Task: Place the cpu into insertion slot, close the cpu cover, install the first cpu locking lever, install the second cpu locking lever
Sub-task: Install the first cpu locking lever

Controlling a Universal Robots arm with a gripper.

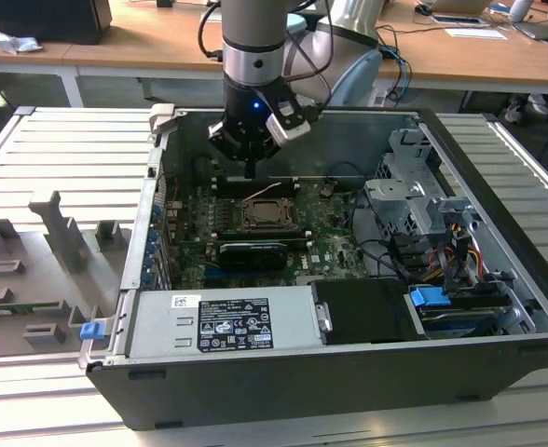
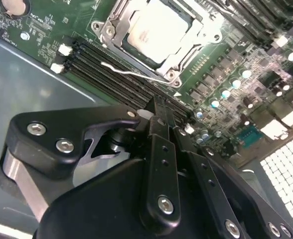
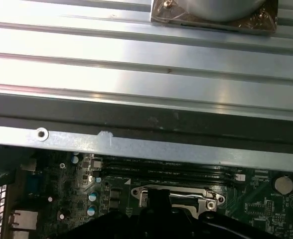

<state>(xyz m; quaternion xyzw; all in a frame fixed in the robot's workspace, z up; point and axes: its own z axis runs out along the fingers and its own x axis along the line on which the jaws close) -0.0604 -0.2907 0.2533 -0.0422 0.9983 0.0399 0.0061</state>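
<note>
Your gripper [image 2: 156, 105] hangs close above the motherboard [image 2: 52, 30] with its fingers drawn together on nothing. The tips are over the long black memory slots [image 2: 106, 79], just beside the socket. The cpu [image 2: 154, 30] lies in the insertion slot [image 1: 267, 216], and the cpu cover [image 2: 108, 31] looks folded down around it. A thin wire locking lever [image 2: 131, 72] runs along the side of the cover nearest the gripper. It seems to stand free rather than hooked, though you cannot be sure from these views. That is where trouble lies: come down off line and the fingertips press on the memory slots, or skate off the springy wire, which could snap back. Push the lever before the cover sits flat and you may load the cpu unevenly against the socket's contacts.
</note>
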